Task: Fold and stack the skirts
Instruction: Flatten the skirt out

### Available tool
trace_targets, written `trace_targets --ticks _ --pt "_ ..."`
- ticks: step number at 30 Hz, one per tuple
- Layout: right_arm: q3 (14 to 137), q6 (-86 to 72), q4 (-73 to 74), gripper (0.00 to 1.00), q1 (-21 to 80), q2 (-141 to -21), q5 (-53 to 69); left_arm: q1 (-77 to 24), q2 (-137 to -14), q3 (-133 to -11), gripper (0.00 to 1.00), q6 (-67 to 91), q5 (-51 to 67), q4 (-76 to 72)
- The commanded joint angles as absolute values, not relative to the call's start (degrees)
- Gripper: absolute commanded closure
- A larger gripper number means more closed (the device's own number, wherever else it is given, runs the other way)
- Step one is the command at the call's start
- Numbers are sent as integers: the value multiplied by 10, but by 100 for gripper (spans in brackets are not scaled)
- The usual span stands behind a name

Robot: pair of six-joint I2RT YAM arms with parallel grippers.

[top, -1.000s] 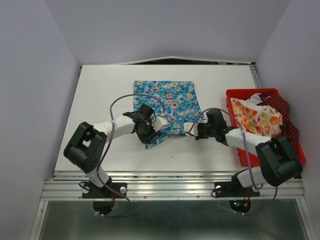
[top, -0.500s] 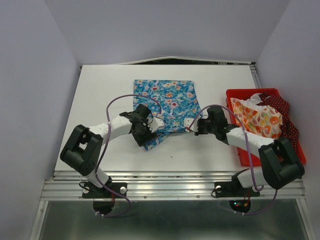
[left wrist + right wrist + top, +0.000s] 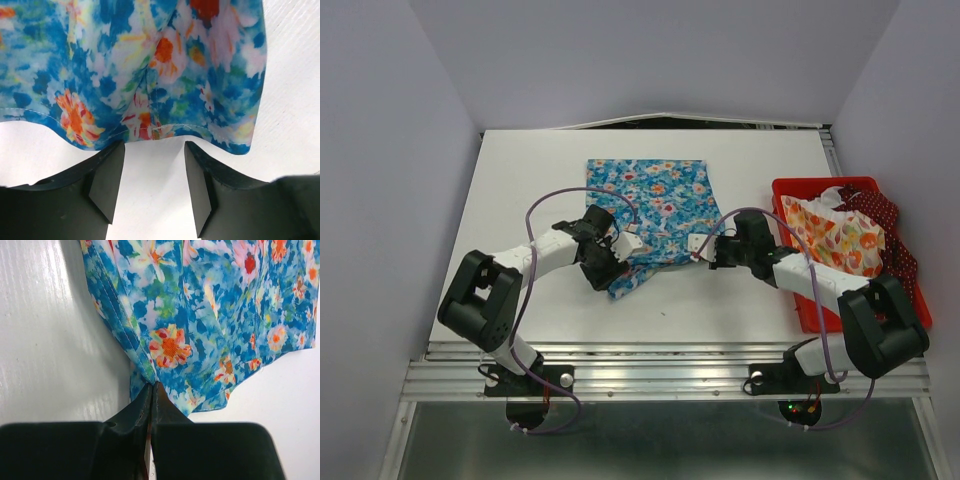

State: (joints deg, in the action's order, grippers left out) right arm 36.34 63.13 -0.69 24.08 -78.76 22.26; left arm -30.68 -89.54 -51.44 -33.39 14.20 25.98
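The blue skirt (image 3: 655, 200) with multicoloured flowers lies spread on the white table (image 3: 520, 190), its near-left corner rumpled. My left gripper (image 3: 612, 268) stands open at that corner. In the left wrist view the hem (image 3: 150, 131) lies just beyond the gripper (image 3: 155, 148), with bare table between the fingers. My right gripper (image 3: 705, 258) is shut on the skirt's near-right edge; in the right wrist view the gripper (image 3: 152, 386) pinches the cloth (image 3: 170, 347). The orange-patterned skirt (image 3: 835, 240) and the dark red dotted skirt (image 3: 890, 225) lie in the red basket.
The red basket (image 3: 790, 187) stands at the table's right edge, right beside my right arm. Grey walls close in the table on the left, back and right. A metal rail (image 3: 660, 375) runs along the near edge.
My left gripper opened, let the skirt's corner drop and drew back slightly left. My right gripper stayed shut on the skirt's right edge.
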Motion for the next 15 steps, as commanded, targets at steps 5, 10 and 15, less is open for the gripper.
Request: trace_targets --ticks 5,10,15 --pt "388 625 -8 99 245 -782 225 -308 -887 -538 44 -338 168 258" --pt "389 624 -6 99 245 -782 222 -308 -913 -533 46 -330 158 234" --pt "390 622 -4 99 245 -782 221 -310 -946 -530 49 -325 142 227"
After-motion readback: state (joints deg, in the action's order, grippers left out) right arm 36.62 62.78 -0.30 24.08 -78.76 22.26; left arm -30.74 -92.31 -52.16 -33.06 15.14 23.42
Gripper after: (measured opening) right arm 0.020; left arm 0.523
